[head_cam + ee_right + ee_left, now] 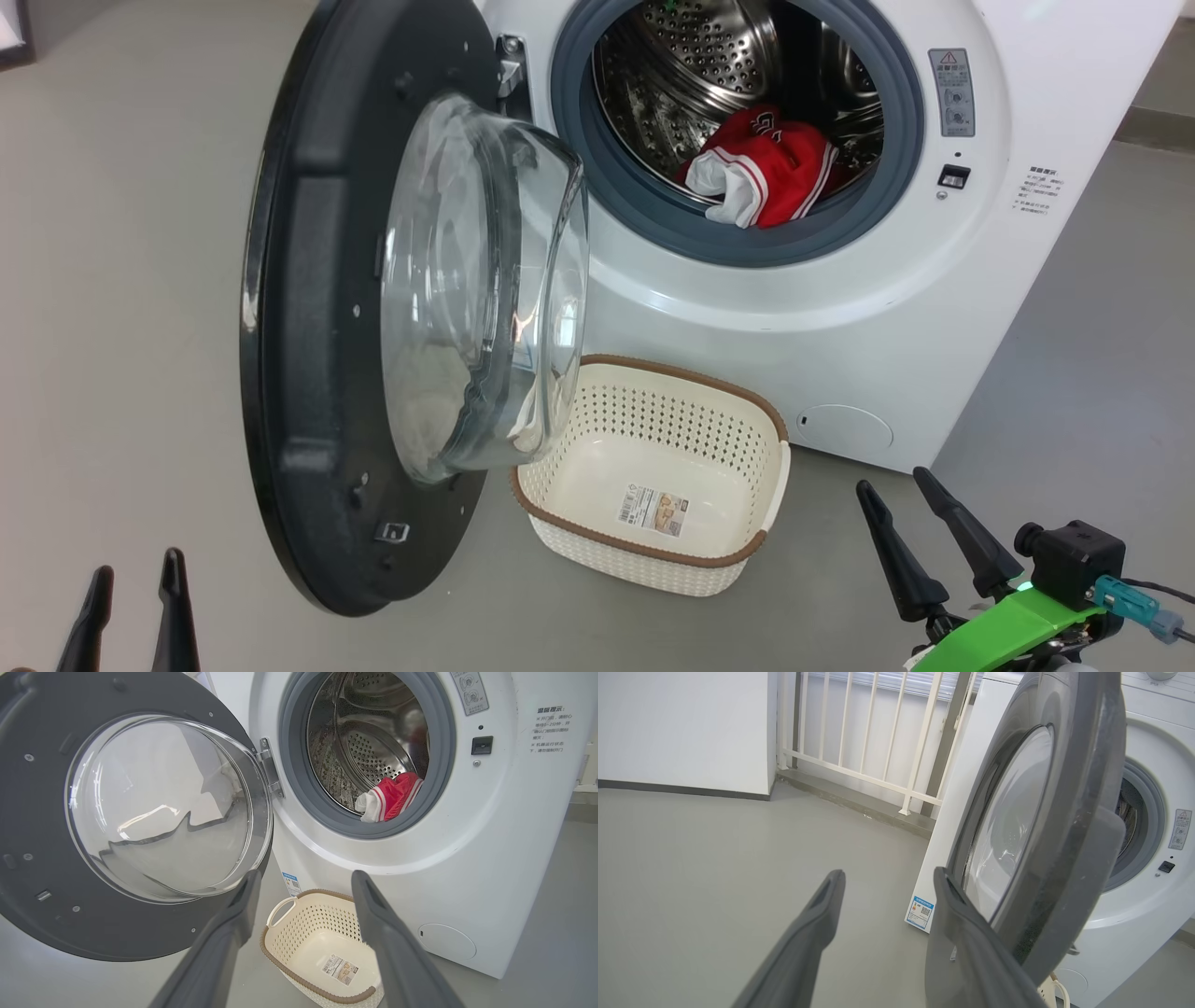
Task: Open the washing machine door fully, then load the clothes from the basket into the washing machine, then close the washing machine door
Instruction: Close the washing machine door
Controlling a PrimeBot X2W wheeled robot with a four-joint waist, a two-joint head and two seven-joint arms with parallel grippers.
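Door [317,308] stands wide open, inner face and glass bowl [476,289] toward me. Red clothes [766,168] are in the drum [691,56] of the washer [840,308], low at the front. Basket [681,371] on the floor [112,233] is empty, just its sticker [653,511] inside. So opening and loading look done, imo; only closing the door is left.

My left hand [136,561] is open, holding nothing, low by the door's outer side; in the left wrist view one finger is just beside the door's edge. Right hand [890,478] is open and empty too, near the basket, apart from it.

Watch-outs: a white-and-red bit of cloth lies close to the gasket [579,121] and may get pinched. Basket sits right below the bowl; can't tell if the door's swing clears it. Railing [859,742] is well behind, no issue.
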